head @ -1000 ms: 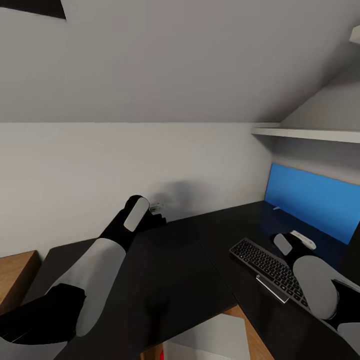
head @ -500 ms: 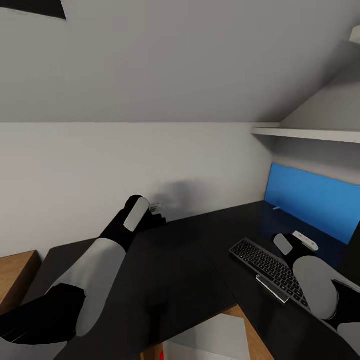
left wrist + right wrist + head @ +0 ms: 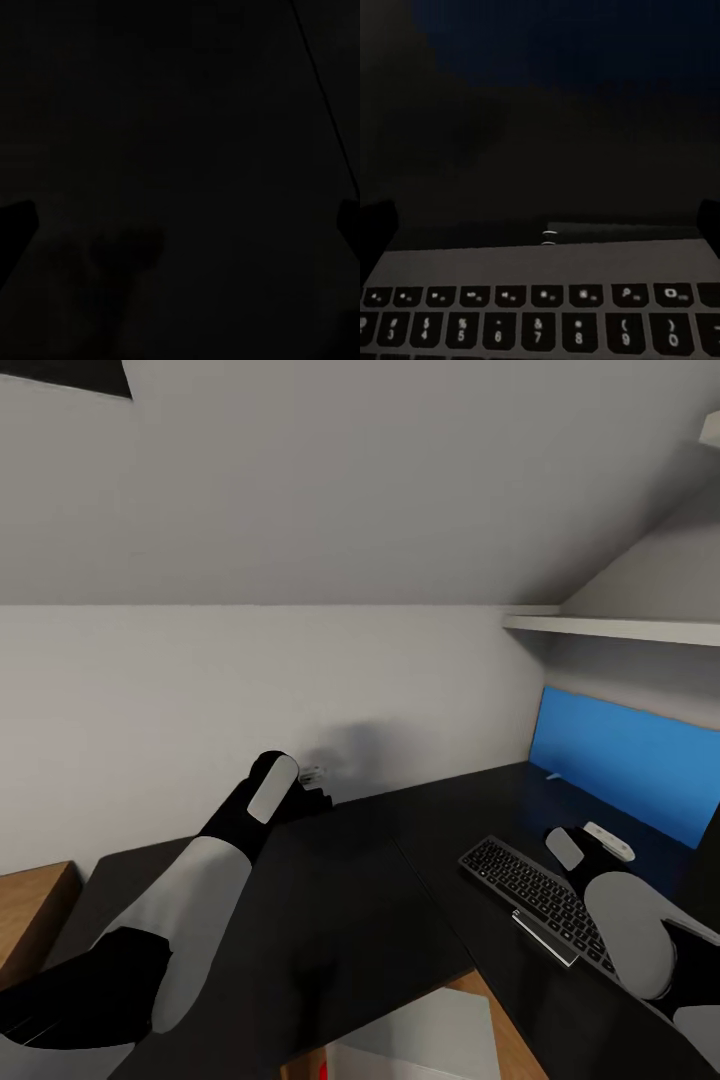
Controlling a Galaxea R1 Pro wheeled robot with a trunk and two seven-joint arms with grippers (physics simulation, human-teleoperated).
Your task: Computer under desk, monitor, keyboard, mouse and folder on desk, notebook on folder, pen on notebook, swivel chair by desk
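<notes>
Keyboard (image 3: 540, 300) key legends readable (3–0, $ % &); both hands' open/closed state can't tell.

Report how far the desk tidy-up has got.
Done: the keyboard lies on the desk, and the computer sits below the desk edge. In hand: the right gripper hangs over the keyboard's far edge, gripping nothing. Left: folder, notebook, pen and chair aren't placed here yet.

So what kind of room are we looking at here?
Most likely a home office corner under a sloping ceiling: a glossy black desk carries a keyboard, with a blue monitor screen and a white shelf behind it.
</notes>
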